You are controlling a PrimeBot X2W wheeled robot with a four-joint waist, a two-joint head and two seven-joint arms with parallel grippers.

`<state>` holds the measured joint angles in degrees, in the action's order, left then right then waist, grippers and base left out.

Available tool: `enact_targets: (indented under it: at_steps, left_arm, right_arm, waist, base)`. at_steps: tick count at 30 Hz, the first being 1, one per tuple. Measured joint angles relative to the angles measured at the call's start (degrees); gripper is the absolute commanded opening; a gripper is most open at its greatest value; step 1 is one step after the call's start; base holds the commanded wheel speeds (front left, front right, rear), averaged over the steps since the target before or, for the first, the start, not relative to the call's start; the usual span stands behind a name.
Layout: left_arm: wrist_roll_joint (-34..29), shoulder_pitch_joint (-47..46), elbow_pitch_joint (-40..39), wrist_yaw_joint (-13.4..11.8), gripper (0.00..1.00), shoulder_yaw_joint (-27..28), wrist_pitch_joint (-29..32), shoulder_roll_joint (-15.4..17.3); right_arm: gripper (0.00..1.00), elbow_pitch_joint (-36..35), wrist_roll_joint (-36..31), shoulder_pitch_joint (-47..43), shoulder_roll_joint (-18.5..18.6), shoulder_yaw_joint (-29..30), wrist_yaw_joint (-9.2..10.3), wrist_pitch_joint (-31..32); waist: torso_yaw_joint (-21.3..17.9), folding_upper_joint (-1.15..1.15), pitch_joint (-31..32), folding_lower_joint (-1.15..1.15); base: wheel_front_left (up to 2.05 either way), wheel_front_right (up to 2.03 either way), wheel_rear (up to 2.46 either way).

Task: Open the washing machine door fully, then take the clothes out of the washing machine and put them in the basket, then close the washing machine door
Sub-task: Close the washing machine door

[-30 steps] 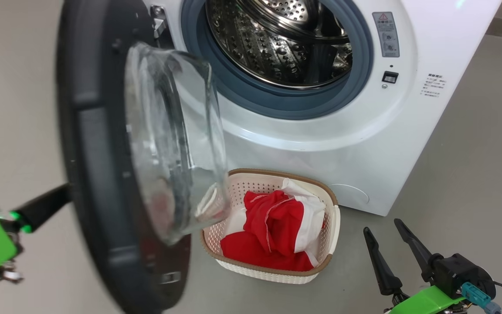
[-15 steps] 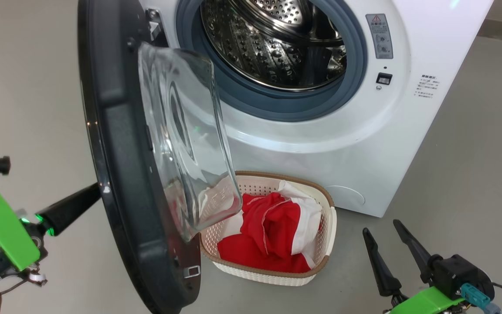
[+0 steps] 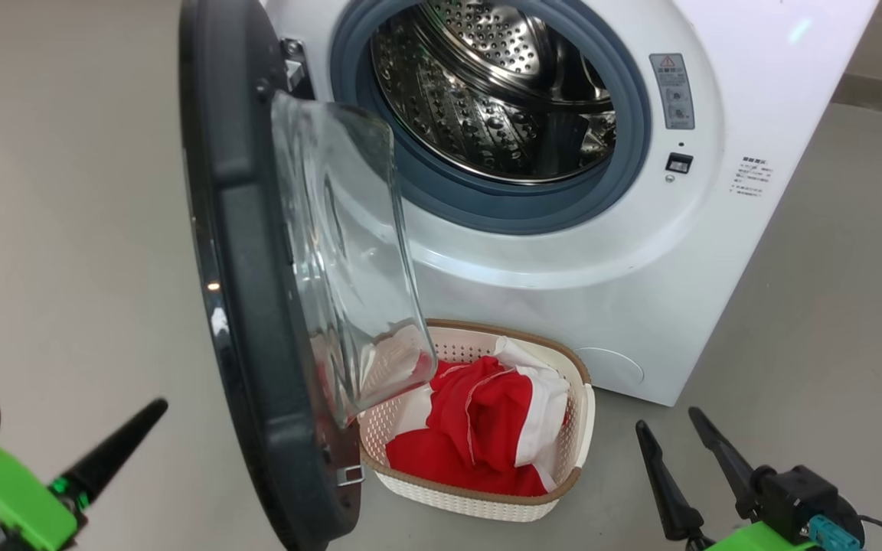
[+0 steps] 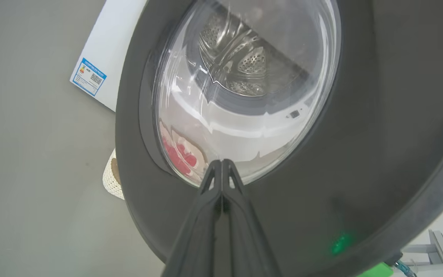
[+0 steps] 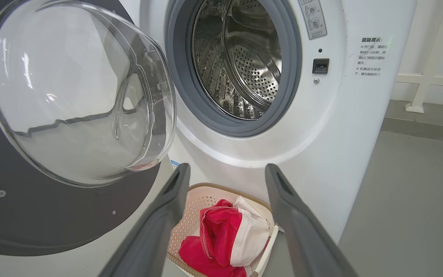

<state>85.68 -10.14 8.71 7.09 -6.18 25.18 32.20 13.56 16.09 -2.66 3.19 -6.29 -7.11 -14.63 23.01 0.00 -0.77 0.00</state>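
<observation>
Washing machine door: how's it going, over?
Copy: left fingers shut beside the washing machine door, right fingers open, low. Door half open; clothes in the basket, drum looks empty. Basket close under door's swing.

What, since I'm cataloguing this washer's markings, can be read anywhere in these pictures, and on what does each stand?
"温馨提示:" heads the printed notice on the white front of the washing machine, right of the drum opening.
Its smaller lines below: too small to read surely.
Grey warning label with a red triangle sign, higher on the same front: print too small.
Blue-edged sticker on the machine's side: blurred, unreadable.
</observation>
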Motion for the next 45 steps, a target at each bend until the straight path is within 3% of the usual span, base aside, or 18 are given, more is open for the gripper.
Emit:
enact_targets:
  at_steps: [1, 2, 3, 12, 18, 27, 32, 35, 37, 45]
  left_arm:
    - [0.0, 0.8, 0.6, 0.0, 0.6, 0.1, -1.1, -0.4]
    - [-0.2, 1.7, 1.1, 0.0, 0.85, 0.0, -2.1, -0.7]
    - [-0.4, 2.7, 1.6, 0.0, 1.0, -0.1, -3.3, -1.1]
    - [-2.2, 8.1, 5.6, 0.0, 1.0, -1.3, -11.8, -3.5]
    - [-4.5, 10.7, 9.4, 0.0, 1.0, -2.4, -21.4, -6.1]
    - [-8.2, 11.5, 14.3, 0.0, 1.0, -7.7, -34.6, -8.7]
    - [-12.7, 11.5, 16.3, 0.0, 1.0, -11.0, -38.8, -8.7]
    - [-18.6, 11.3, 17.0, 0.0, 1.0, -10.4, -39.4, -8.9]
    - [-25.7, 11.3, 16.8, 0.0, 1.0, -6.9, -39.5, -10.1]
    - [-58.0, 13.7, 9.9, 0.1, 1.0, 5.6, -39.5, -19.1]
  right_arm:
    - [1.0, 0.0, 0.0, -0.3, 0.0, 0.0, 0.0, 0.0]
    - [1.0, 0.0, 0.0, -0.6, 0.0, -0.1, 0.0, 0.0]
    - [1.0, 0.0, 0.0, -0.9, -0.1, -0.1, 0.0, 0.0]
    - [1.0, 0.1, 0.5, -1.0, -0.2, -0.4, 0.0, 0.0]
    - [1.0, 0.3, 0.5, -0.9, -0.2, -0.7, 0.0, 0.0]
    - [1.0, 0.4, 0.6, -0.9, -0.2, -0.9, 0.0, 0.0]
    - [1.0, 0.4, 0.6, -0.9, -0.1, -0.7, 0.0, 0.0]
    - [1.0, 0.4, 0.6, -0.9, -0.1, -0.5, 0.0, 0.0]
    - [1.0, 0.4, 0.6, -0.9, -0.1, -0.3, 0.0, 0.0]
    - [1.0, 0.4, 0.6, -0.8, -0.2, 0.1, 0.0, 0.0]
  waist:
    - [0.1, 0.0, 0.1, 0.0]
    - [0.3, 0.0, 0.2, 0.0]
    - [0.4, 0.0, 0.3, 0.0]
    - [1.4, 0.0, 0.6, 0.0]
    - [1.5, 0.0, 0.7, 0.0]
    - [1.4, 0.0, 0.7, 0.0]
    - [1.4, 0.0, 0.6, 0.0]
    - [1.4, 0.0, 0.5, 0.0]
    - [1.4, 0.0, 0.5, 0.0]
    - [1.1, 0.0, 0.4, 0.0]
  base:
    - [0.0, 0.0, 0.0]
    - [0.0, 0.0, 0.0]
    - [0.0, 0.0, 0.0]
    - [0.0, 0.0, 0.0]
    - [0.0, 0.0, 0.0]
    - [0.0, 0.0, 0.0]
    - [0.0, 0.0, 0.0]
    - [0.0, 0.0, 0.0]
    - [0.0, 0.0, 0.0]
    - [0.0, 0.0, 0.0]
